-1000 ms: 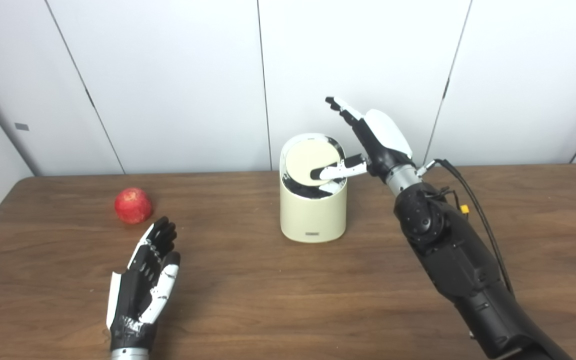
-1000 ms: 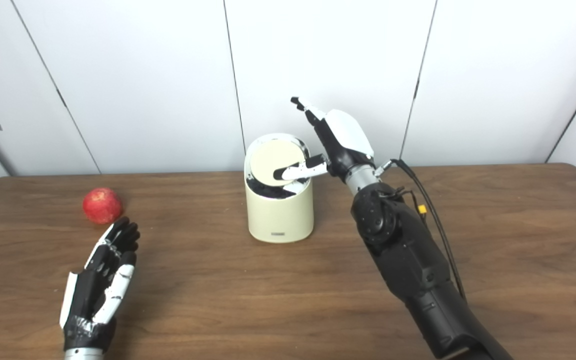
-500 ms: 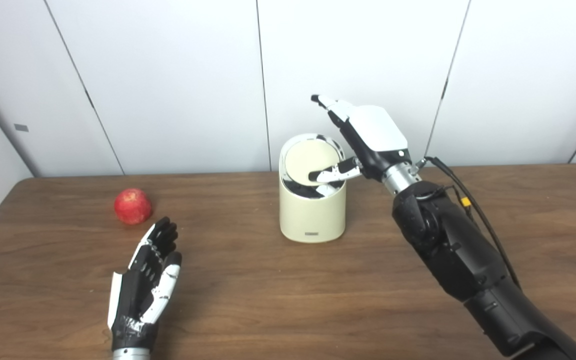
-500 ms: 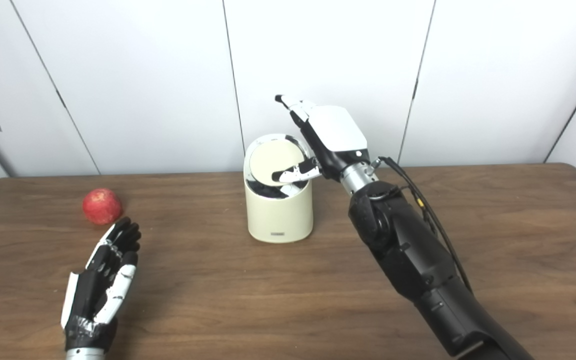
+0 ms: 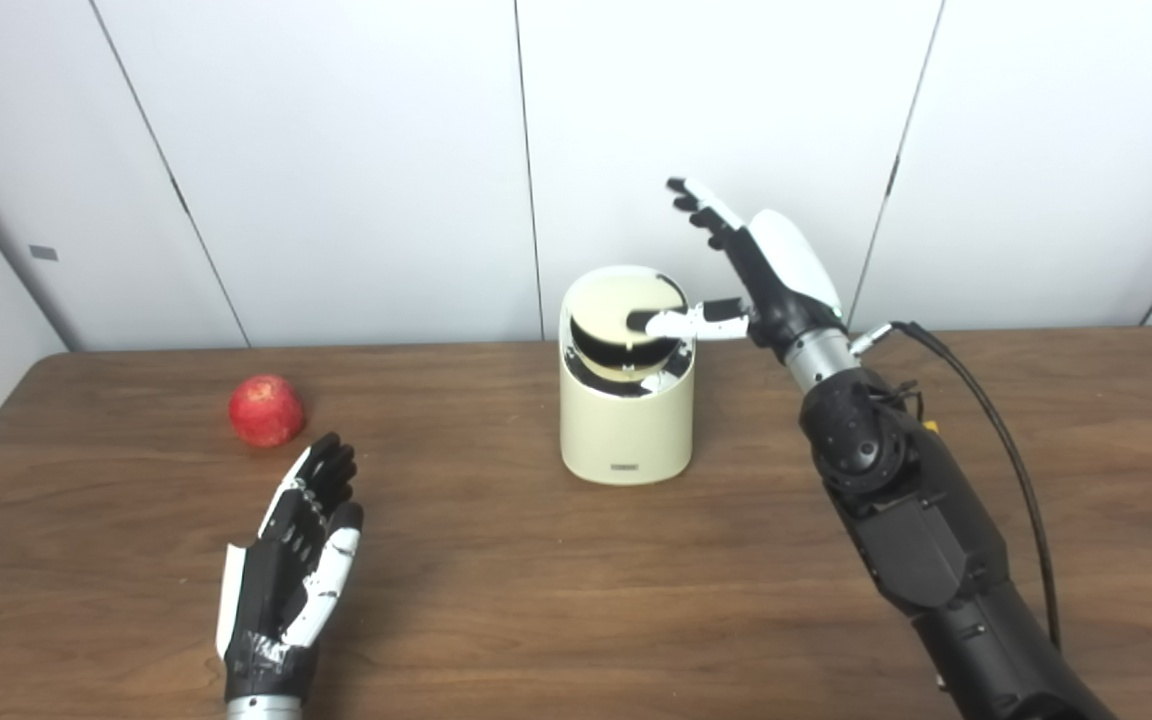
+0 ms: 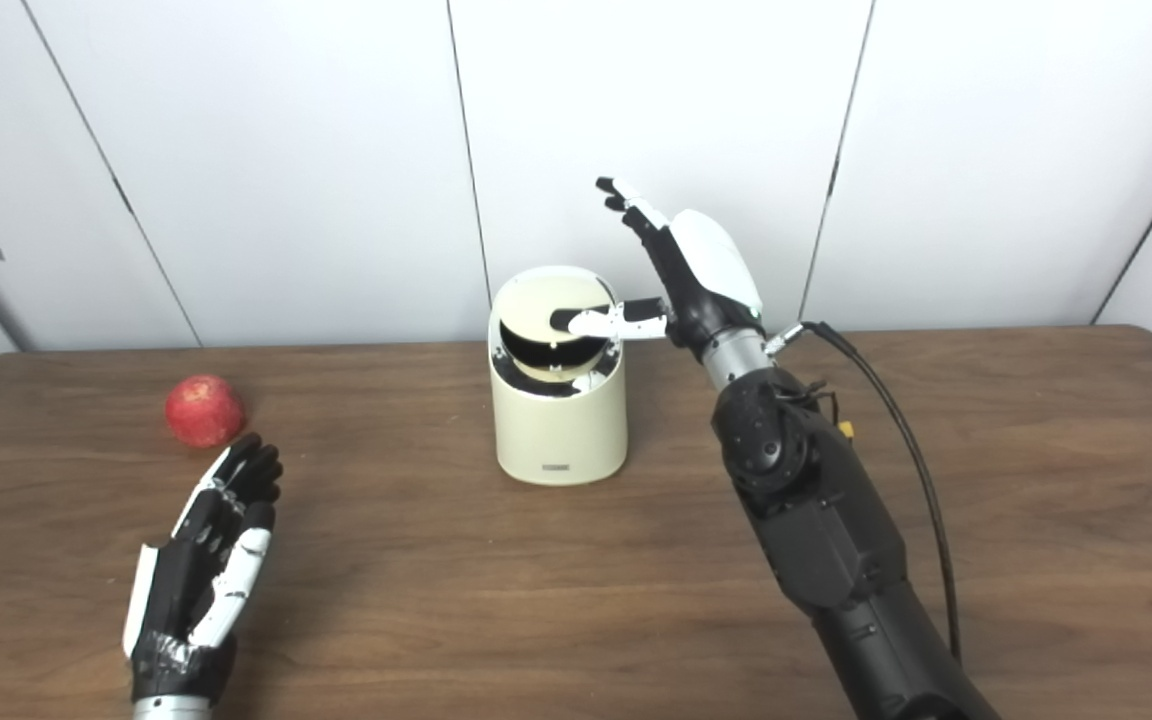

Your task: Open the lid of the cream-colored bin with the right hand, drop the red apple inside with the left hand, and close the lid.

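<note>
Red apple [image 5: 266, 410] on table just beyond spread, empty left-hand fingers [image 5: 321, 478]; right hand [image 5: 771, 275] splayed, thumb on tilted lid [image 5: 626, 325]

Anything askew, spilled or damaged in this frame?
Only the round swing lid of the cream-colored bin sits tilted, a dark gap showing, with the right hand thumb on it. Nothing is spilled; the red apple looks intact.

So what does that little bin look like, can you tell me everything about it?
The cream-colored bin is a small, smooth round tub, maybe plastic, standing upright on the brown wooden table near the back wall. A small label sits low on its front. Its round lid is tipped, showing a dark gap inside. The right hand has its thumb on the lid, its other fingers lifted. Nothing else touches it.
</note>
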